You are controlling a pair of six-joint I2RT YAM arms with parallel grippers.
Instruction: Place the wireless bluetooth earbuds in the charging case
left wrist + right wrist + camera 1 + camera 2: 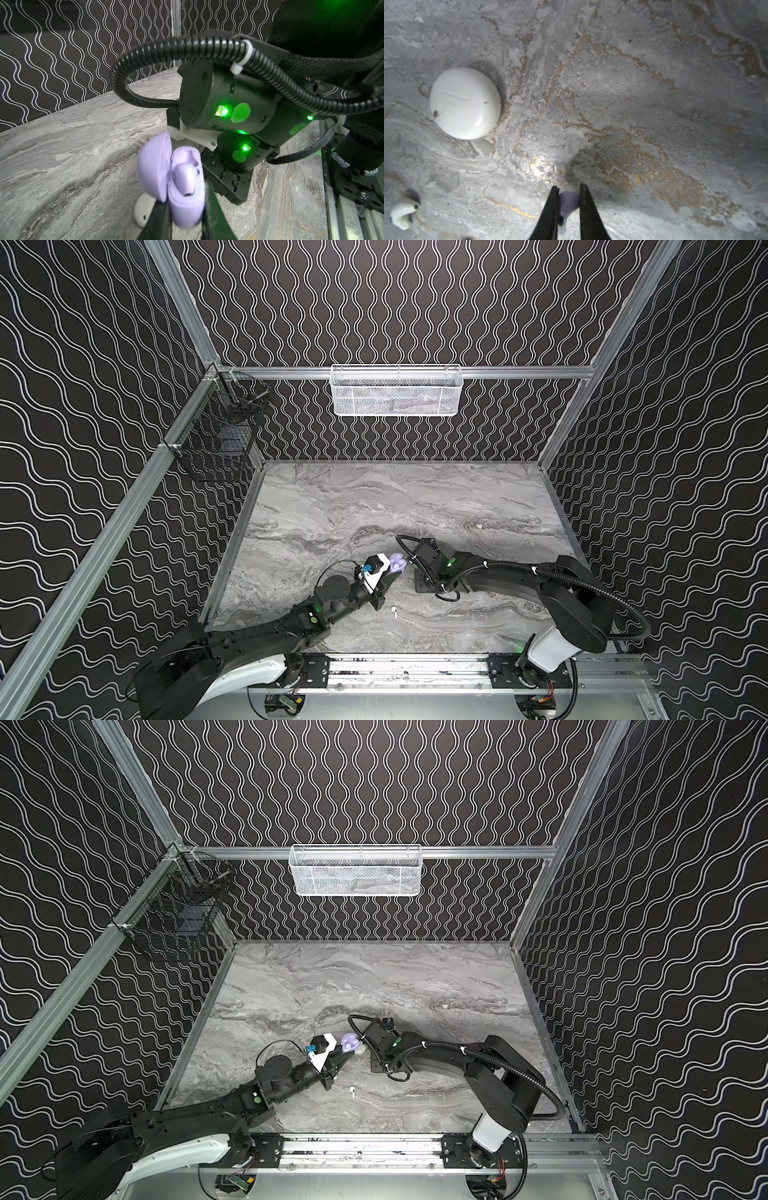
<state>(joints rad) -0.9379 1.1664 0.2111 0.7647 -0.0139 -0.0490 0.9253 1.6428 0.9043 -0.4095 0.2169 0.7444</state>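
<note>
**Marble counter: second lavender bud lined up for the case**

Grey marble counter [374, 506], black wavy-pattern walls, and a white mesh basket [395, 390] on the back rail that plays no part here. Both arms meet mid-counter, toward the front.

Left jaws: clamped on the base of the lavender charging case [185, 207], which is held up off the counter with its lid [152, 166] swung open. One lavender earbud [185, 176] is already seated. The socket beside it looks free.

Right jaws: closed on the other lavender earbud [569, 202], pinched at the head, stem trailing back toward the wrist. In both top views the right wrist sits just beside the open case [397, 563]. I can't see any contact.

Also on the counter: a closed white case [465, 102] and one loose white earbud [402, 214] nearer the front. The second white bud isn't visible.

Step as I read it: seat the held bud in the free socket. To do it well:
- line the stem up with the socket before going in, since the bud is tiny and grip angle matters
- come in from the open side, clear of the lid
- left arm holds the case steady, mouth toward the right arm
- let go only once the bud is bottomed out
- risk: the bud twists in the jaws or knocks the seated one loose
</note>
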